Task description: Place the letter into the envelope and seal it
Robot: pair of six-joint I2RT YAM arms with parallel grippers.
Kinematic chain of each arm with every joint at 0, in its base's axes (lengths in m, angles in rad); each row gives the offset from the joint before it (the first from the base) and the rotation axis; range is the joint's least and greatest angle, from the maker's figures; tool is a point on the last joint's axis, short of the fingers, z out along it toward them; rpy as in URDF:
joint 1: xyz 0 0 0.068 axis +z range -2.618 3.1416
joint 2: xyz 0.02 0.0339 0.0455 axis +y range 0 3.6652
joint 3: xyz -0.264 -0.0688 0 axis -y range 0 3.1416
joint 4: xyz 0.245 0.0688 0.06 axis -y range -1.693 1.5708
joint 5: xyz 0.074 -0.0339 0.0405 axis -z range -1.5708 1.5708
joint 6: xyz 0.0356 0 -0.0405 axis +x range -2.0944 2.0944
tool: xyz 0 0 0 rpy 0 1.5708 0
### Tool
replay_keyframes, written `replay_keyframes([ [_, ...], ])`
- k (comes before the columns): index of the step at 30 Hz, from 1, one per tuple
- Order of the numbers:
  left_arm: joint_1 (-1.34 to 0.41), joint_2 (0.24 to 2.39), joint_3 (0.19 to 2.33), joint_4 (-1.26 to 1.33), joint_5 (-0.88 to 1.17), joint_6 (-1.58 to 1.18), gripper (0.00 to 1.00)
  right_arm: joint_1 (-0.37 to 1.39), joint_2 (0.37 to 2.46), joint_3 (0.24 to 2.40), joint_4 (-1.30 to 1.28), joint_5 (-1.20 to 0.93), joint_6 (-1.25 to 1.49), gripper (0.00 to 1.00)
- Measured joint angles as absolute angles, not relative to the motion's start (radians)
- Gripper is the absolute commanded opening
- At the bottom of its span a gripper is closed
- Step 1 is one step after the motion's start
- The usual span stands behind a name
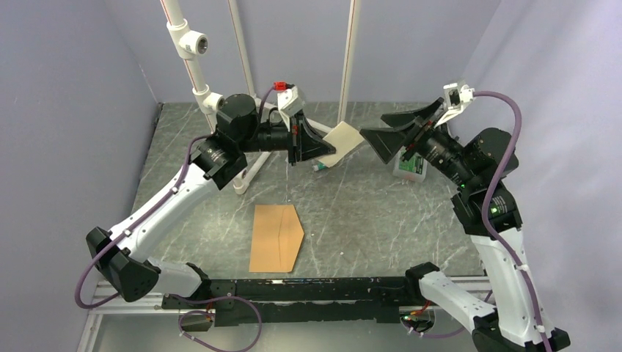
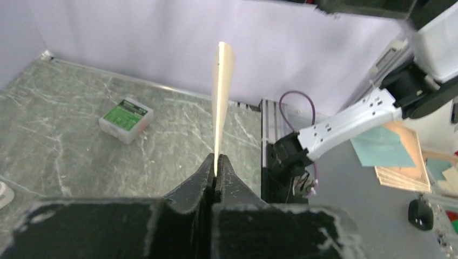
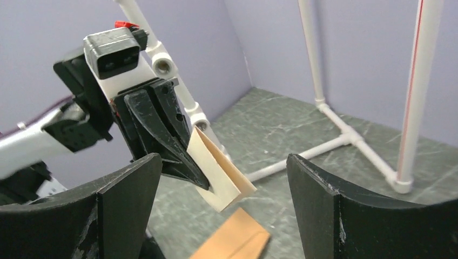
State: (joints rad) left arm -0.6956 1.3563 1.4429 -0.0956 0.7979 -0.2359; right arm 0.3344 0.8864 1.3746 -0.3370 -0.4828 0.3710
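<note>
Two arms meet above the surface [image 1: 367, 213]: the left hand [image 1: 328, 149] is clamped on one edge of the folded letter [image 1: 345, 141], held aloft, while the right hand [image 1: 372, 125] gapes wide just beside it, touching nothing. The envelope [image 1: 275, 237] lies flat below, nearer the bases, flap open. Done well, the letter goes down free edge leading, square to the envelope's mouth, the right hand pinning the envelope. A green box [image 1: 411, 167] and pipe frame [image 1: 192, 42] stand behind, apparently clear of that path.
</note>
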Motion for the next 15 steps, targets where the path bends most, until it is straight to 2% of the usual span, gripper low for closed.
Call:
replay_keyframes([
  [3, -0.696, 1.345, 1.443, -0.040, 0.760, -0.311, 0.02, 0.334, 0.889, 1.325, -0.244, -0.471, 0.515, 0.87],
  [9, -0.696, 1.339, 1.454, 0.056, 0.736, -0.464, 0.03, 0.334, 0.910, 1.176, -0.028, -0.518, 0.798, 0.68],
  [13, -0.696, 1.333, 1.455, 0.106, 0.735, -0.540, 0.02, 0.334, 0.961, 1.146, 0.135, -0.594, 0.955, 0.58],
  [15, -0.696, 1.328, 1.455, 0.130, 0.735, -0.567, 0.04, 0.334, 0.970, 1.140, 0.211, -0.628, 1.006, 0.45],
])
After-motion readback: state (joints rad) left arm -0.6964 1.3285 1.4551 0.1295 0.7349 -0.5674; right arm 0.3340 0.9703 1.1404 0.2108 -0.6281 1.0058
